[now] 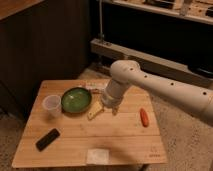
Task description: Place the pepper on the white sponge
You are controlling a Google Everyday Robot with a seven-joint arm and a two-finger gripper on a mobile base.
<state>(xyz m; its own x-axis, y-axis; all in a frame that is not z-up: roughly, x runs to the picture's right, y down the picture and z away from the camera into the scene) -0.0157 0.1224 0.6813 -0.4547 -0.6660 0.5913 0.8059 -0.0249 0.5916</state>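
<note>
The robot's gripper [111, 107] is hanging well above the counter [125, 137], just beside the green bowl [76, 99]. The pepper [144, 117] is lying untouched to one side of it, near the counter's edge. The sponge [97, 156] is sitting well apart at the front edge.

A descent here is likely risking a knock to the bowl. The rounded pepper could be rolling off the counter if clipped, and off the sponge if dropped carelessly.

The jaws are standing apart. They are holding nothing that is showing.
</note>
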